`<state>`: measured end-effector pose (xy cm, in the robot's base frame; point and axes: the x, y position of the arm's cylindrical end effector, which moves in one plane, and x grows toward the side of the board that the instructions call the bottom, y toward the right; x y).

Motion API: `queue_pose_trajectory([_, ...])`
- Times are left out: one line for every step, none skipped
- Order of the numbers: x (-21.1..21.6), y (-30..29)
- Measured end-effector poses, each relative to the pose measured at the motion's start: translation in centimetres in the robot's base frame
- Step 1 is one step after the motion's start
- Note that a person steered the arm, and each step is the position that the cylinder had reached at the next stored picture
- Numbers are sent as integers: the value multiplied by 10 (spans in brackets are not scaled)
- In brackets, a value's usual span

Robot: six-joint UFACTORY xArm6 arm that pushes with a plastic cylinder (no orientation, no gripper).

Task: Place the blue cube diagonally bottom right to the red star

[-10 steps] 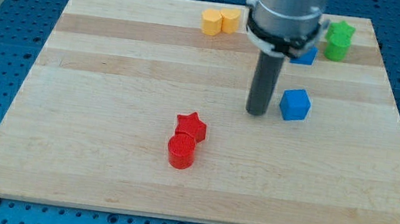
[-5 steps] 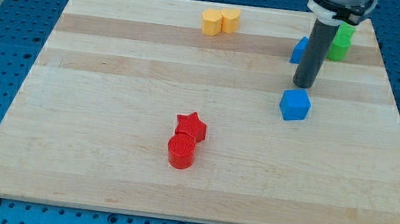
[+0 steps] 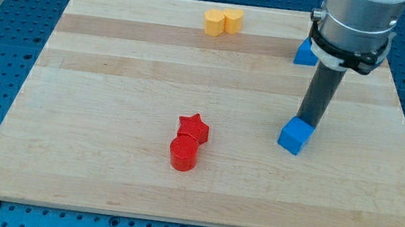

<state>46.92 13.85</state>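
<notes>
The blue cube [image 3: 293, 136] lies on the wooden board [image 3: 113, 78], right of centre. My tip [image 3: 310, 126] is at the cube's upper right edge, touching it from the view's top. The red star [image 3: 193, 127] lies near the board's middle, well to the left of the cube. The cube is to the star's right at about the same height in the view.
A red cylinder [image 3: 183, 153] touches the star from below. Two yellow blocks [image 3: 222, 20] sit at the top edge. Another blue block [image 3: 305, 52] lies at the top right, partly behind the arm, which hides the green blocks.
My tip went from the cube's left, up behind it, then came down onto its top edge. The cube has been pushed toward the view's bottom and turned slightly.
</notes>
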Motion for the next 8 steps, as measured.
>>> queue_pose_trajectory([12, 0])
queue_pose_trajectory([11, 0])
queue_pose_trajectory([-7, -5])
queue_pose_trajectory([-7, -25])
queue_pose_trajectory([-7, -49])
queue_pose_trajectory([-7, -51])
queue_pose_trajectory([-5, -51])
queue_pose_trajectory([16, -36])
